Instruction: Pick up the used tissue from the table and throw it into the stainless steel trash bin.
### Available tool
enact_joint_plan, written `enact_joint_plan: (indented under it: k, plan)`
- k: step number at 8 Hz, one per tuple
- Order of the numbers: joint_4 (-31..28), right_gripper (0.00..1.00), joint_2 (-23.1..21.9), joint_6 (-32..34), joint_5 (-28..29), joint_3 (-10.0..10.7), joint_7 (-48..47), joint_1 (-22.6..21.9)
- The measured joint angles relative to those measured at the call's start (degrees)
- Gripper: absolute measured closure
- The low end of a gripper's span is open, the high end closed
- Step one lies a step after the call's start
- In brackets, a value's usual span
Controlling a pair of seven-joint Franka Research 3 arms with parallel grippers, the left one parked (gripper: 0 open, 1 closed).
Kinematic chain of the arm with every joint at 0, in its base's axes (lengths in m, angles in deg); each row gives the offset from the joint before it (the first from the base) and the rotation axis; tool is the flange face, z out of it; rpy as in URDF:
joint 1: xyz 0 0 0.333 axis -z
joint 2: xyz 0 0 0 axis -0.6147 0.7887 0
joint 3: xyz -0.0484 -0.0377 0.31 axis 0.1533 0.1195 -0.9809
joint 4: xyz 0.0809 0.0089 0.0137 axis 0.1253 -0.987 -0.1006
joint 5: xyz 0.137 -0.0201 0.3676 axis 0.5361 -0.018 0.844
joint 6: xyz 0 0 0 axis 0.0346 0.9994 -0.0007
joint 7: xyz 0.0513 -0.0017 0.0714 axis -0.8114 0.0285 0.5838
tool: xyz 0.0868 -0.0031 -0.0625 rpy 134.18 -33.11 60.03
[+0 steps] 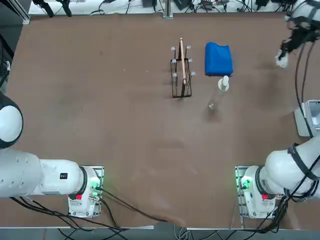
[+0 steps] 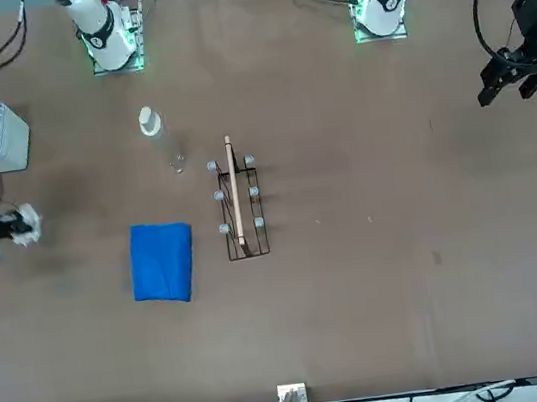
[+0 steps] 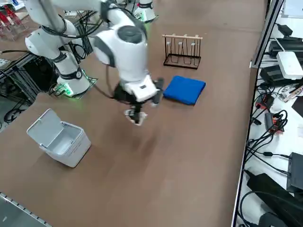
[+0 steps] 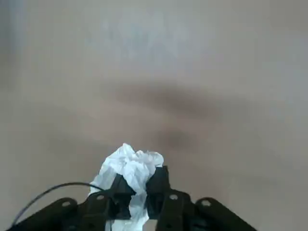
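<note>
Arm shells: the working right arm [image 3: 124, 40] is showing smooth, rounded, glossy white segments with grey joint rings.
Gripper: the right gripper [image 4: 138, 192] is showing black, angular fingers.
Cables: thin black cables [image 1: 301, 75] are running along the arm.
Base: the white base [image 1: 257, 192] is carrying a red mark and is glowing green.

A black wire rack [image 1: 181, 71] stands upright mid-table. A folded blue cloth [image 1: 218, 59] lies just beside it. A clear bottle [image 1: 218, 93] (white cap) stands upright nearby.
</note>
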Motion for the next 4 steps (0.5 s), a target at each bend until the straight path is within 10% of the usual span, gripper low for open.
enact_joint_plan:
  k: [4]
  plan:
    - [-0.23, 0.89, -5.13, 13.60, -1.14, 0.17, 14.30, 11.75]
